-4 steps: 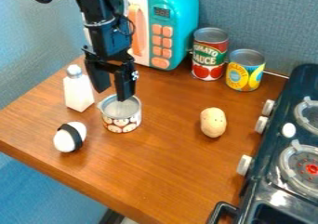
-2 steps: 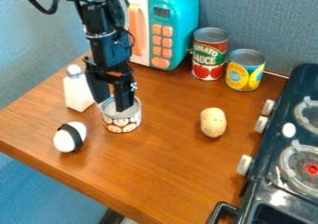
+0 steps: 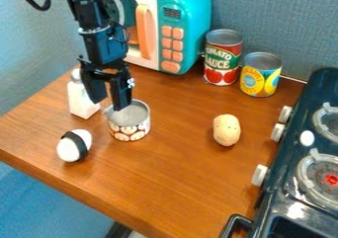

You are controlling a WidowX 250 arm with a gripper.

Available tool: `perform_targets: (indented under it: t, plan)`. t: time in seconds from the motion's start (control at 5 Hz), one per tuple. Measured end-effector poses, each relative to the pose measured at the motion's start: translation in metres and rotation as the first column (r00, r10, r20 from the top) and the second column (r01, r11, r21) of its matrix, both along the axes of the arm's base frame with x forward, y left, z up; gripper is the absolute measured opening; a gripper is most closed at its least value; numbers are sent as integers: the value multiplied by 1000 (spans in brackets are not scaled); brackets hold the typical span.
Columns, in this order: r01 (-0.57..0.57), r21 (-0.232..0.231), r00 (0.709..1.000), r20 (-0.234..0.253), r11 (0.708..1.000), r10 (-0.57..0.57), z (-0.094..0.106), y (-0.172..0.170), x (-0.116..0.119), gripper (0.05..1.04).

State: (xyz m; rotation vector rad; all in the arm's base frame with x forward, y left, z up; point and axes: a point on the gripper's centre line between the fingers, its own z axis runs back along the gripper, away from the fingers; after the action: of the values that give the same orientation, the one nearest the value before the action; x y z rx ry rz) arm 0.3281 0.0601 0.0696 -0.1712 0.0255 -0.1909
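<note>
My pincer (image 3: 109, 104) hangs tips-down in the left half of the frame, spread, with a gap between its two black fingers. It is nearest to a short metal can (image 3: 130, 130) with mushrooms pictured on its label, left of the centre on the wooden tabletop (image 3: 172, 173). One fingertip overlaps the can's rim from this angle; I can't tell whether they touch. On the other side of me, a white shaker (image 3: 80, 101) stands upright, its upper part partly behind my arm. Below it in the frame lies a white egg-shaped thing (image 3: 68, 149) with a black band. Right of the centre I see a potato (image 3: 226, 130). Up top is a teal and white toy microwave (image 3: 188, 5), and beside it stand a tall can with tomatoes on its label (image 3: 222, 59) and a shorter yellow-and-blue can (image 3: 260, 76). A dark toy stove (image 3: 290, 182) runs along the right edge.
</note>
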Motion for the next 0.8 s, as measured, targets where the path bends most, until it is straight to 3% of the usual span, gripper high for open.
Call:
perform_targets:
  t: [0.4, 0.8]
  plan:
    - [7, 68, 1000, -25, 998, -6, -16, 4, 11, 1001]
    - [63, 98, 997, -51, 993, -58, -30, -13, 17, 1001]
